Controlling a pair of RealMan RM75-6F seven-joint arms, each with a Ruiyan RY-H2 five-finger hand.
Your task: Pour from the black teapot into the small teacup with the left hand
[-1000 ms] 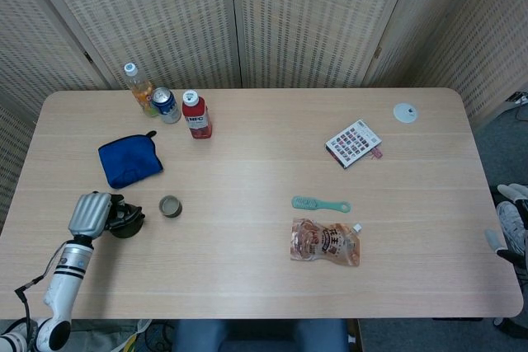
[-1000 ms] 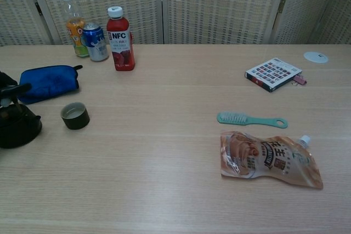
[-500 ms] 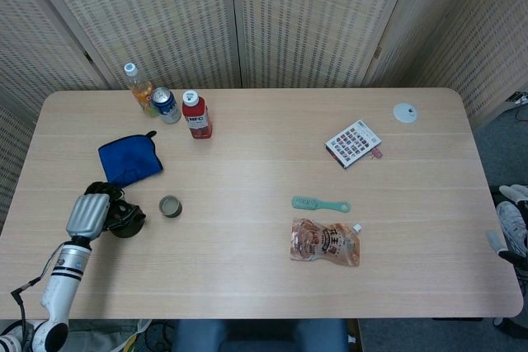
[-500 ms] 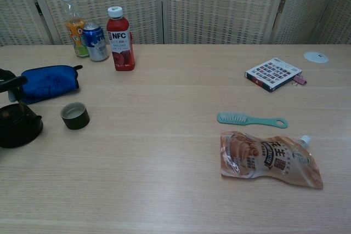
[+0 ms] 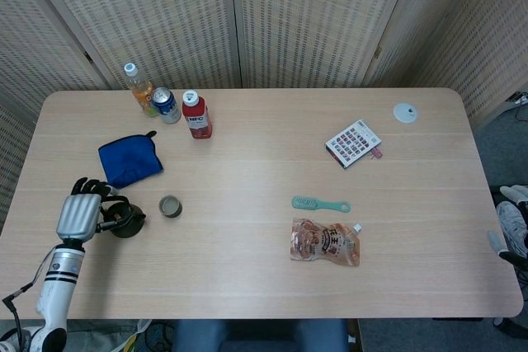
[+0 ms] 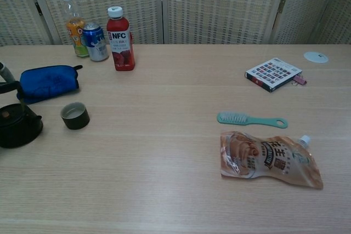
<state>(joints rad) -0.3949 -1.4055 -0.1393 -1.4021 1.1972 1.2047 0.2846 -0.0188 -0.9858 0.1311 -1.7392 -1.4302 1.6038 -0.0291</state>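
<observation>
The black teapot (image 5: 125, 220) stands upright on the table near the left front edge, its arched handle free; the chest view shows the teapot (image 6: 16, 127) at the far left. The small teacup (image 5: 170, 206) stands just right of it, upright, seen again as the teacup (image 6: 75, 115) in the chest view. My left hand (image 5: 80, 213) hovers just left of the teapot with its fingers stretched out and apart, holding nothing. Only one fingertip (image 6: 5, 72) shows at the chest view's left edge. My right hand appears in neither view.
A blue pouch (image 5: 129, 161) lies behind the teapot. Two bottles and a can (image 5: 167, 105) stand at the back left. A green brush (image 5: 320, 204) and a snack pouch (image 5: 325, 241) lie mid-table; a booklet (image 5: 353, 143) and white disc (image 5: 404, 112) sit right.
My left hand has let go of the teapot's handle and drawn back to the left, its fingers spreading. The teapot and teacup have stayed in place.
</observation>
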